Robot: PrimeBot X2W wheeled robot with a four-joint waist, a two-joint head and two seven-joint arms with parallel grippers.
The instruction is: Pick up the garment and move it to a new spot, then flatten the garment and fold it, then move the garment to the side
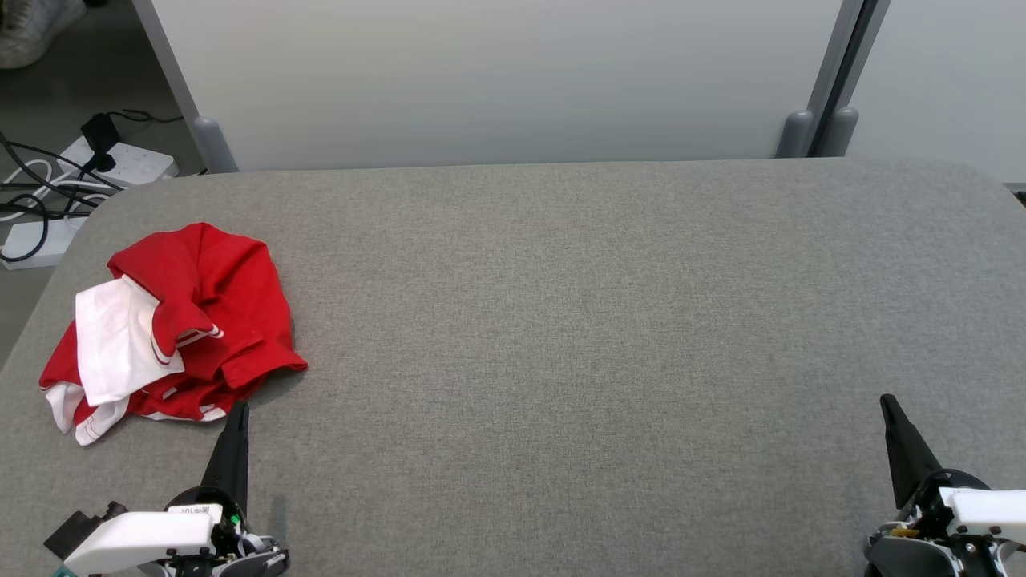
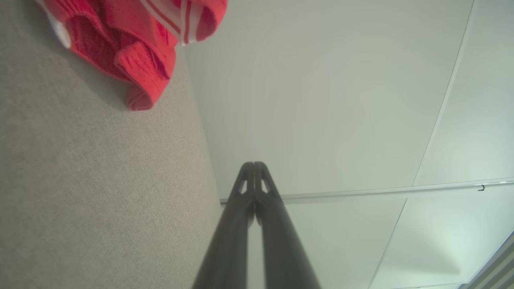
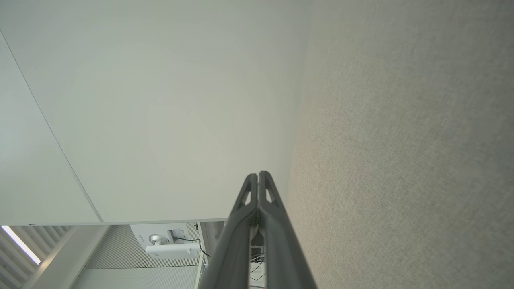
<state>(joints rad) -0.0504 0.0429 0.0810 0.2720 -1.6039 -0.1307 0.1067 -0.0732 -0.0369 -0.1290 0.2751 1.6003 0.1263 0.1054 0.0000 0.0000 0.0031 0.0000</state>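
Note:
A red garment [image 1: 200, 312] with white panels and white trim lies crumpled at the left of the grey table [image 1: 561, 320]. My left gripper [image 1: 238, 410] is shut and empty, its tips just short of the garment's near edge. The left wrist view has a red fold of the garment [image 2: 140, 60] at its upper left, apart from the shut left gripper [image 2: 254, 163]. At the lower right of the head view my right gripper [image 1: 886, 401] is shut and empty over bare table. Its closed tips [image 3: 258, 173] show in the right wrist view.
White partition panels [image 1: 497, 80] stand behind the table's far edge. On the floor at the far left lie a power strip and cables [image 1: 72, 176], and a shoe [image 1: 36, 28] shows at the top left corner.

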